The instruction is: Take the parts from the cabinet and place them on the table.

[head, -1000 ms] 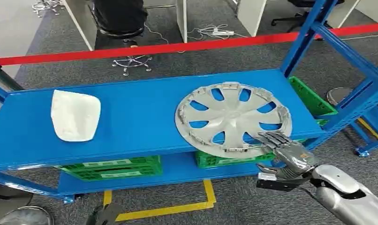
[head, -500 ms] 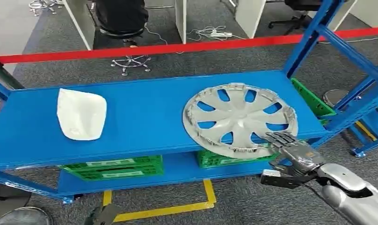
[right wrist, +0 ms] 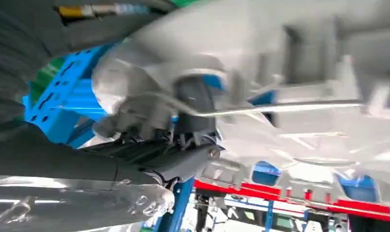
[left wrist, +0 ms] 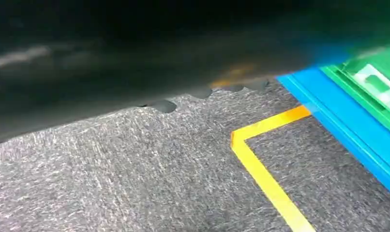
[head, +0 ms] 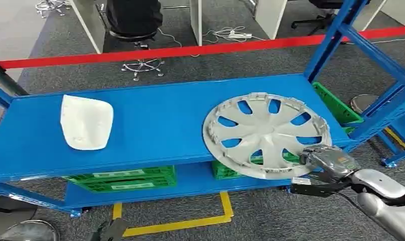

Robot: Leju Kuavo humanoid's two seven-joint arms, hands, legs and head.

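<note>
The hubcap (head: 267, 134), a silver wheel cover with spoke openings, lies flat at the right end of the blue shelf (head: 155, 120), and its near edge now juts out past the shelf's front lip, over the green crates (head: 121, 178) on the level below. The right hand (head: 327, 161) has closed on that overhanging near-right rim; a second ago its fingers lay spread on top of the cover, and now they curl round the edge, with the right wrist view showing the thumb under the pale underside of the cover. Between the earlier pictures and this one the cover has slid toward the near right, further off the shelf, though the camera has shifted a little too. I take this to mean the grasp is made and the pull-out has begun, so the lift clear of the shelf comes next; held at one edge only, the wide disc could tip or catch its far rim on the shelf. Well apart, at the left end of the shelf, rests a white moulded part (head: 86, 122), untouched. I cannot tell the state of the left hand.
</note>
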